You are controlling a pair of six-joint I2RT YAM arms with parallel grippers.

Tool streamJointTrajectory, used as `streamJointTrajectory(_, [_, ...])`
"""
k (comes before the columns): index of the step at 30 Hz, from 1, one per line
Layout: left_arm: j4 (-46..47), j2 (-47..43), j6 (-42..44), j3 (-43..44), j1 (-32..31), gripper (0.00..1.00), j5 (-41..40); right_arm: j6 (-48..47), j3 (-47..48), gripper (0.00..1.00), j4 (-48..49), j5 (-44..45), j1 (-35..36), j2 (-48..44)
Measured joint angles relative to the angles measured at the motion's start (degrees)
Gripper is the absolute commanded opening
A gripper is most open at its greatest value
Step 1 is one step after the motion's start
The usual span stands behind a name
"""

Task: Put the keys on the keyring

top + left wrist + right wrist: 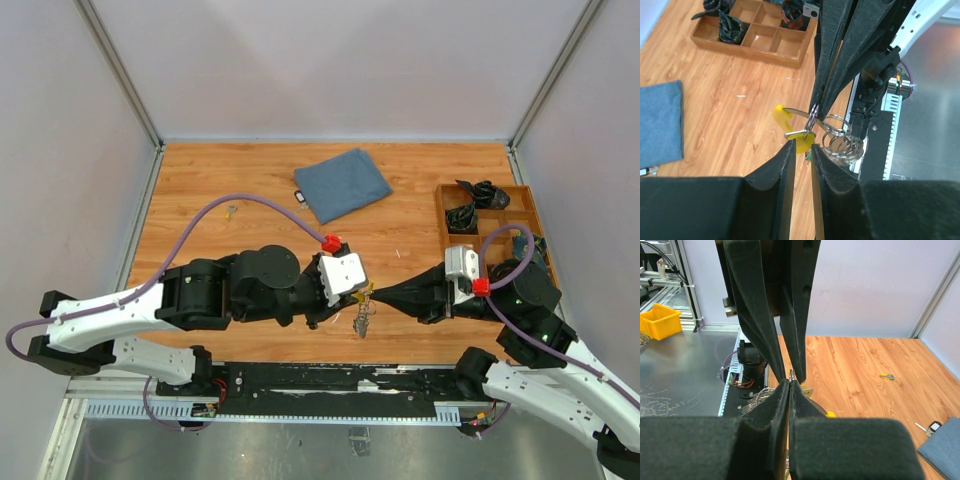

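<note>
Top: left jaws and right jaws meet tip to tip over near part of worktop (200,190); keyring (363,318) dangles just beneath them.
Left wrist: left jaws slightly apart, yellow-headed key (801,144) at tips; right jaws clamped on keyring loop.
Right wrist: right jaws pressed together, thin metal poking out.

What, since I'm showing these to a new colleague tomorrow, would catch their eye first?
The two black grippers meeting tip to tip over the near edge of the table: the left gripper faces the right gripper, which pinches a keyring, with a yellow-headed key at the tips and the keyring's metal rings dangling below. Behind lie a blue cloth and, far right, a wooden tray.
</note>
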Motion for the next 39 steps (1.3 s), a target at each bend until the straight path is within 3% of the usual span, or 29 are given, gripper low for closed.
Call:
streamJointTrajectory(14, [13.2,-10.2,-2.1,-9.6,0.0,0.34,1.2,-0.1,0.0,0.00,-0.4,-0.1,0.0,-0.3])
streamJointTrajectory(25, [20.2,-9.5,-3.7,-13.3,0.0,0.32,3.7,-0.1,0.0,0.00,-0.3,-1.7,0.0,-0.3])
streamJointTrajectory(39, [20.9,-7.8,-3.7,-13.3,0.0,0.29,4.0,0.2,0.0,0.00,0.7,-3.3,0.0,-0.8])
